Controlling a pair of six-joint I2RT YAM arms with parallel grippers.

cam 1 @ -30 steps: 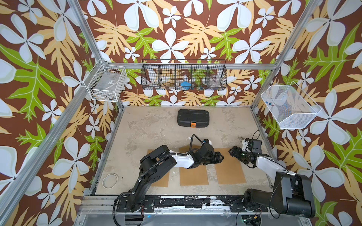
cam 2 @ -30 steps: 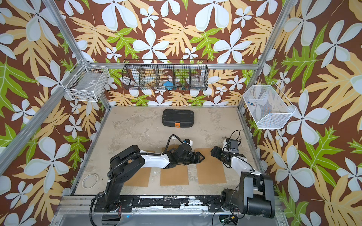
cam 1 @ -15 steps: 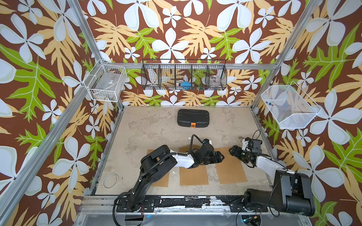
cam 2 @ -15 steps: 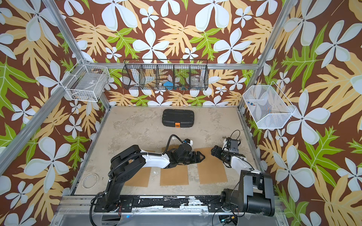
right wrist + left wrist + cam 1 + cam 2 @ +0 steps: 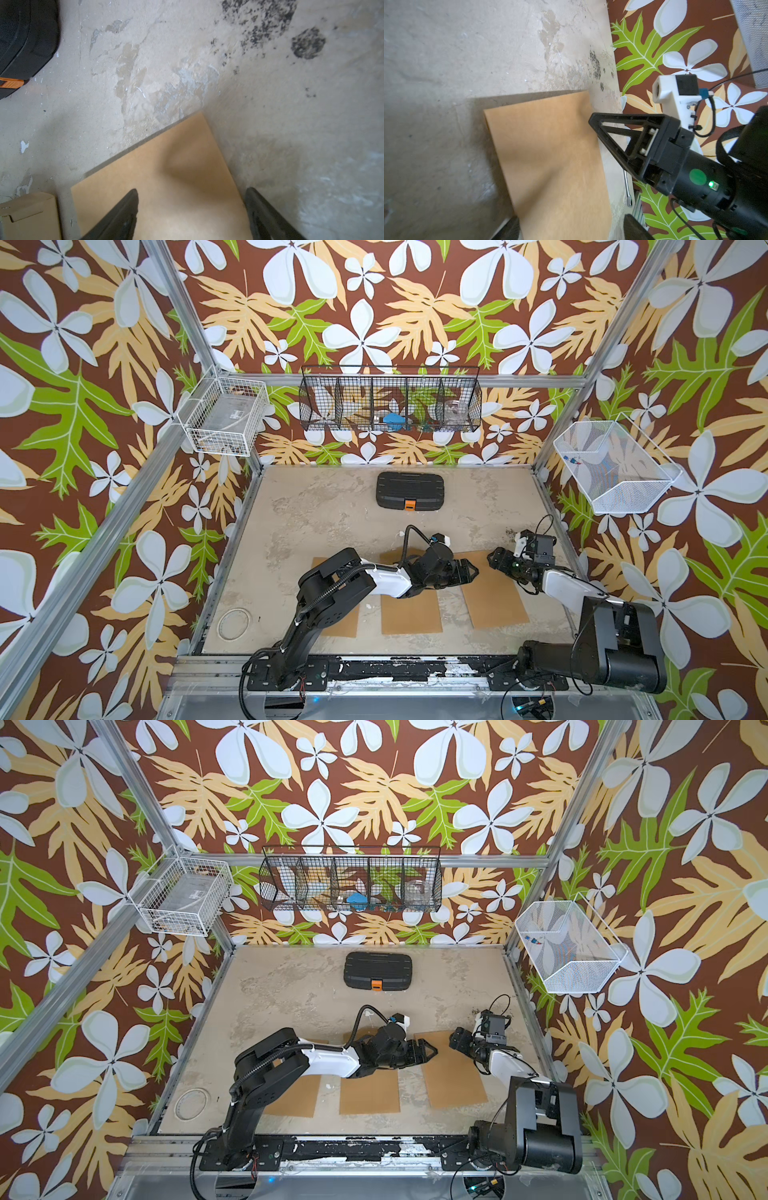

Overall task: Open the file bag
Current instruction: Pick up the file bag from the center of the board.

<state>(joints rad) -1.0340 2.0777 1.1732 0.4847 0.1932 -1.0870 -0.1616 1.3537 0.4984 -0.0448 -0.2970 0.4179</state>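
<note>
left gripper (image 5: 469, 570) and right gripper (image 5: 496, 561) gape wide, empty, over brown file bags (image 5: 494, 605); black case (image 5: 410, 491) lies apart behind.

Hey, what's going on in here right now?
The robot is going for the rightmost brown file bag, which lies flat on the table. Its left gripper and right gripper are both open near the bag's far end, tips facing each other. Neither holds anything yet.
</note>
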